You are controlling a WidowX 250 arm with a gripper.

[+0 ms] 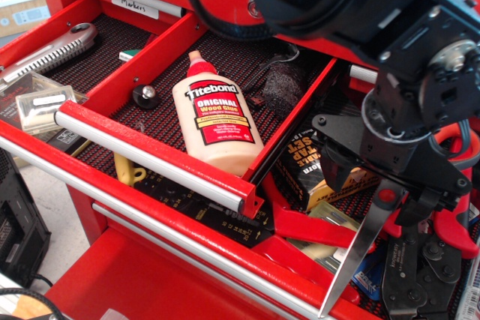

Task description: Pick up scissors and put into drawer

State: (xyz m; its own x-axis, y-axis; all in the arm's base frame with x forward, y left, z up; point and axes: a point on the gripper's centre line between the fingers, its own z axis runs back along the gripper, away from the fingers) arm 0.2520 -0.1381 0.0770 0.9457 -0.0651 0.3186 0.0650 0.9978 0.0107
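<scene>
The scissors lie in the wider lower drawer at the right, silver blades pointing down-left and the red pivot just below my gripper. Their orange-red handles are mostly hidden under the black arm. My gripper is directly over the pivot end, with the jaws apart and a finger on each side of the scissors, closed on nothing. The narrow red drawer stands open in the middle, with a black ribbed liner and a silver bar handle.
A Titebond glue bottle, a black knob and a dark pad lie in the narrow drawer. Red-handled black pliers and a yellow-black wrench-set box lie by the scissors. A left drawer holds a utility knife.
</scene>
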